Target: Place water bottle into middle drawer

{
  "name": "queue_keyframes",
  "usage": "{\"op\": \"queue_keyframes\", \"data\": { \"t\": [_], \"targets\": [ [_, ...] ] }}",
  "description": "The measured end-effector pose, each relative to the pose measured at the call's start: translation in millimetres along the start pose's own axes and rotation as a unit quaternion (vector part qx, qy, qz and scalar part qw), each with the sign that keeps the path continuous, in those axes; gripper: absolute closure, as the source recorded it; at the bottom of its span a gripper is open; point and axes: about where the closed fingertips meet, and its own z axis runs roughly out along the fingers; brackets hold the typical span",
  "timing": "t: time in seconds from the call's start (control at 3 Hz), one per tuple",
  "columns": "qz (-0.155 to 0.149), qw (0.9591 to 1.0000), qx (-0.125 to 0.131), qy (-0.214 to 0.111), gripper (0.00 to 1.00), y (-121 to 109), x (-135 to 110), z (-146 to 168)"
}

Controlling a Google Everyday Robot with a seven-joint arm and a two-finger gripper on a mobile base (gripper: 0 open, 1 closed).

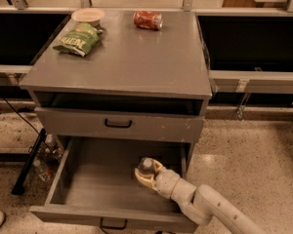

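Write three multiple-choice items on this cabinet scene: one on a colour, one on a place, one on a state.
1. The soda can on the cabinet top is: A blue; B red; C green.
2. The water bottle is: A on the cabinet top; B beneath the cabinet; C inside the open middle drawer.
3. The gripper, low in the middle drawer, has its fingers: A shut on the water bottle; B spread wide, away from it; C out of view.

Key:
1 B, the can lying at the back of the top is red.
2 C, the bottle shows against the drawer's tray, toward its right side.
3 A, the cream fingers wrap the bottle's sides.
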Motion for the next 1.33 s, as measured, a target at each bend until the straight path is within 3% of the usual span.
{"op": "queue_keyframes", "data": {
  "t": [0.33, 1.33],
  "targets": [
    [0.021, 0.9988, -0.04, 0.022, 1.0, 6.8, 7.0, 5.1],
    [0.047, 0.9962, -0.069, 0.027, 1.0, 24.4, 27.8, 18.6]
  ]
}}
